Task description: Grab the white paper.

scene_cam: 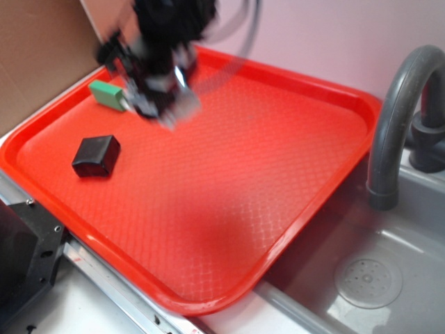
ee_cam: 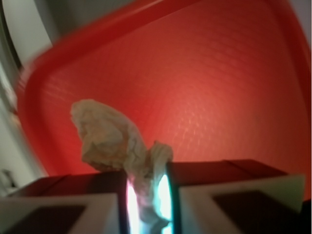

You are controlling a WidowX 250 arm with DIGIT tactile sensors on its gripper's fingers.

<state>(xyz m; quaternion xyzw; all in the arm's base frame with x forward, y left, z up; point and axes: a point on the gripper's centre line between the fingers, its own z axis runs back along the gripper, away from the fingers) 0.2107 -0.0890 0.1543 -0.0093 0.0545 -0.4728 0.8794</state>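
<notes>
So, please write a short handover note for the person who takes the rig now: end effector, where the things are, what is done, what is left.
End effector: shut on the white paper; the wrist view shows the wad pinched between the fingers, most of it sticking out past them.
Arm: blurred in the exterior view, over the far left part of the red tray.
Others: green block near the tray's far left corner, black block at the left side, both untouched.
Done: paper is grabbed.
Left: nothing certain; only check that the grip holds, since the pinch is on one narrow end.
</notes>
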